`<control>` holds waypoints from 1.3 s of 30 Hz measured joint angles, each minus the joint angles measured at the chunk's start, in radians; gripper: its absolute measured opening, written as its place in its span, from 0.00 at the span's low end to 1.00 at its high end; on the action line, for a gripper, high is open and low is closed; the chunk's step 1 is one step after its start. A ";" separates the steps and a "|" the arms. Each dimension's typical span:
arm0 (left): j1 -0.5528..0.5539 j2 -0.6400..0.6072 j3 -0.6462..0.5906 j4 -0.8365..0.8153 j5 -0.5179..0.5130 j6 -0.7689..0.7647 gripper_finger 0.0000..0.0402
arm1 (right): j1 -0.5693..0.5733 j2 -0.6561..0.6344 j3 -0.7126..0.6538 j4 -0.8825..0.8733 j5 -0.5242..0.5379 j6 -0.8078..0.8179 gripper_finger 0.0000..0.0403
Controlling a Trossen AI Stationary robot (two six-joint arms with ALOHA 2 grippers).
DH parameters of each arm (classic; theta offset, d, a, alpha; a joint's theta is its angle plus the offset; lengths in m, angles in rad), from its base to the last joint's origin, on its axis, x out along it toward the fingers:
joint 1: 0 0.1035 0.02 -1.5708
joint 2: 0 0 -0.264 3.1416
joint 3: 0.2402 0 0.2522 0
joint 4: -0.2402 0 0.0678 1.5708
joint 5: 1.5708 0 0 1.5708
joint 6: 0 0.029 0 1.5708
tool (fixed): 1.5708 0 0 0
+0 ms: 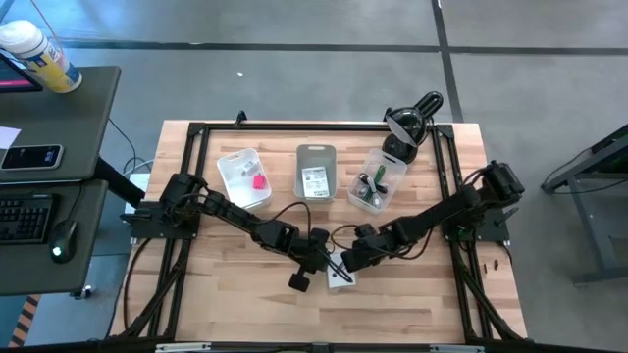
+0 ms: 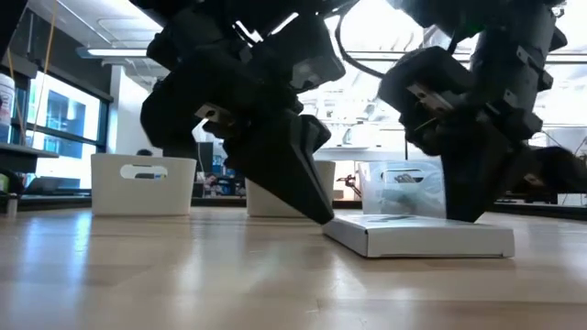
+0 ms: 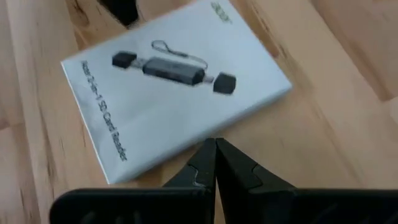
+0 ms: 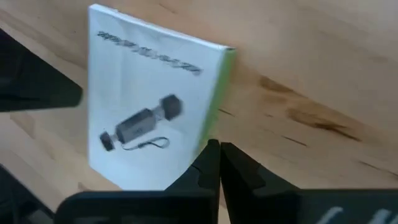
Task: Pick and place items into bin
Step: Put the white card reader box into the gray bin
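Note:
A flat white box (image 1: 340,274), printed with a grey card reader, lies on the wooden table near its middle. My left gripper (image 1: 322,259) is shut at the box's left long edge, slanting down. My right gripper (image 1: 350,261) is shut at the box's green side. Along the far side stand a white bin (image 1: 232,167) holding a pink block (image 1: 259,180), a grey bin (image 1: 316,152) holding a printed card, and a clear bin (image 1: 390,165) holding green and black pieces. My left gripper's shut fingertips (image 3: 211,149) meet the box's long edge (image 3: 198,142) near its middle, slanting down from the table's left. The box lies flat on the table (image 2: 422,235). My right gripper's shut fingertips (image 4: 214,152) stand at the box's green side (image 4: 216,112) near a corner, slanting down from the right. I cannot tell whether they touch it.
A black frame (image 1: 196,132) runs around the tabletop. A black and white device (image 1: 410,123) stands at the far right by the clear bin. Bare wood lies toward the near edge (image 1: 324,319). A desk with a keyboard (image 1: 25,216) stands left of the table.

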 joint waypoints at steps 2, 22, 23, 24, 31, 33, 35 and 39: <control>0.000 -0.001 0.000 0.007 0.001 0.000 0.00 | 0.000 0.018 0.000 0.044 -0.003 -0.001 0.00; 0.000 0.018 0.001 0.052 0.039 0.004 0.00 | 0.002 0.046 0.002 0.028 -0.033 -0.019 0.00; 0.000 0.021 0.005 0.048 0.051 0.003 0.00 | 0.002 0.046 0.002 0.033 -0.031 -0.023 0.00; 0.000 0.027 0.004 0.049 0.057 0.000 0.00 | 0.002 0.047 0.002 0.040 -0.029 -0.031 0.00; 0.000 0.027 0.005 0.026 0.056 0.001 0.00 | 0.000 0.050 -0.001 0.115 -0.007 -0.076 0.00; 0.000 0.027 0.005 0.009 0.056 0.003 0.00 | 0.000 0.050 -0.001 0.128 -0.007 -0.082 0.00; 0.000 0.027 0.005 -0.005 0.058 0.005 0.00 | 0.000 0.050 -0.001 0.142 -0.010 -0.083 0.00; -0.001 0.028 0.004 -0.016 0.056 0.018 0.00 | 0.002 0.050 -0.001 0.159 -0.015 -0.095 0.00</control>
